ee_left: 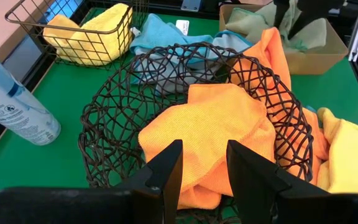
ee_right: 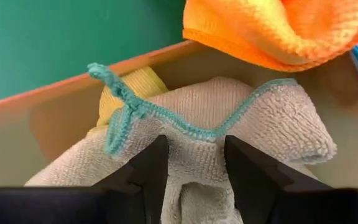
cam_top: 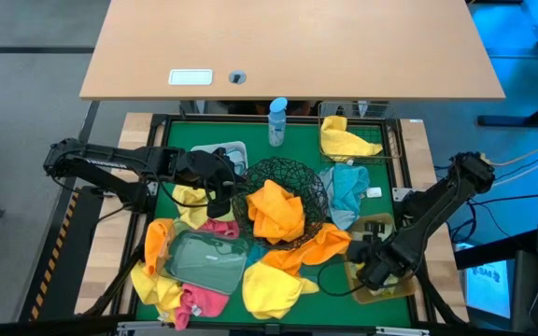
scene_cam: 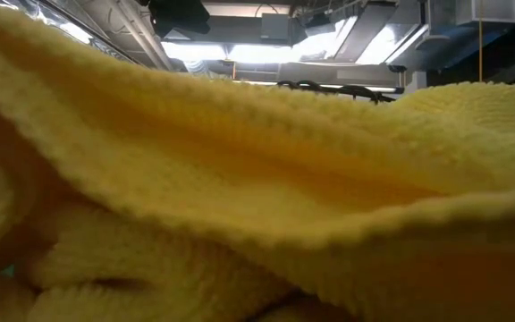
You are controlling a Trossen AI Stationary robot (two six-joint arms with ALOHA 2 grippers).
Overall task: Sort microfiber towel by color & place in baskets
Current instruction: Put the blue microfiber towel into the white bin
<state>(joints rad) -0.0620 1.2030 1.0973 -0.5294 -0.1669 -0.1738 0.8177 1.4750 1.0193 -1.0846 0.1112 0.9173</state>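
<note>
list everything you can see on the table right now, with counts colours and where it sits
round wire-mesh bowl: 1, black, table centre, holds an orange towel
square wire basket: 1, far right corner, holds a yellow towel
tan bin: 1, near right, beige towel with teal edging inside
white tub: 1, far left
clear plastic tray: 1, near left, on towels
loose towels: several, yellow, orange, pink, teal, around the bowl
bottle: 1, clear, blue cap, far centre
left hand: open, at the bowl
right hand: in the tan bin, over the beige towel
</note>
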